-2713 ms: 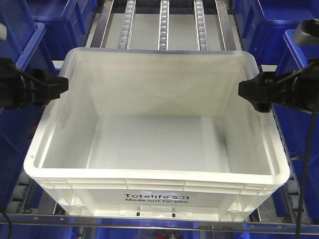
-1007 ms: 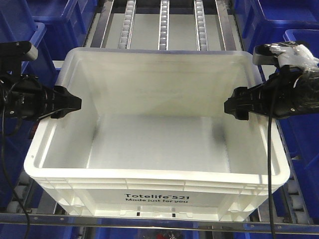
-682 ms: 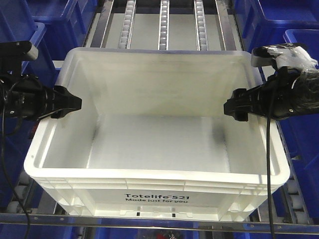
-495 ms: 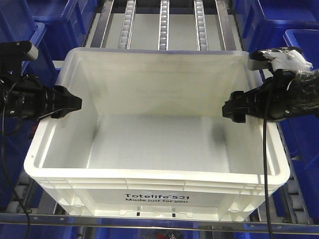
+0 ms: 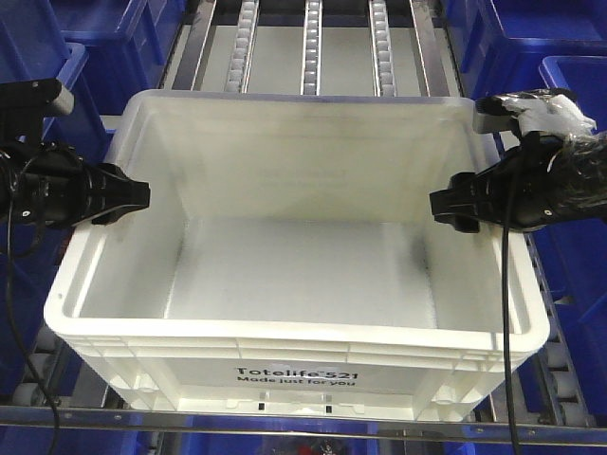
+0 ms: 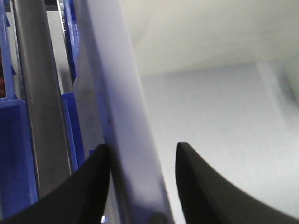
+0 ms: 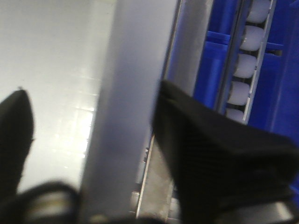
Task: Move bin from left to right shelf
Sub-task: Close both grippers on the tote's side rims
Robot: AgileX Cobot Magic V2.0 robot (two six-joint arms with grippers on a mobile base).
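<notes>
**White bin [image 5: 294, 334], printed "Totelife 521", on roller shelf [image 5: 314, 43], dark blue bins [image 5: 38, 57] on both sides.**
Left gripper [image 5: 131, 197] straddles the bin's left wall, right gripper [image 5: 448, 207] its right wall. Each has one finger inside and one outside, spread apart with a gap beside the wall, not clamped. Bin sits at the shelf's front edge.

The centre roller track [image 5: 311, 43] runs away over a grey shelf deck [image 5: 277, 59]. A second roller track [image 5: 245, 43] lies just left of it and a third roller track [image 5: 381, 43] just right. Dark blue bins [image 5: 95, 38] are stacked far to its left, and more blue bins [image 5: 517, 43] far to its right. A steel front rail [image 5: 142, 417] crosses well below it. The light is bright and even.
</notes>
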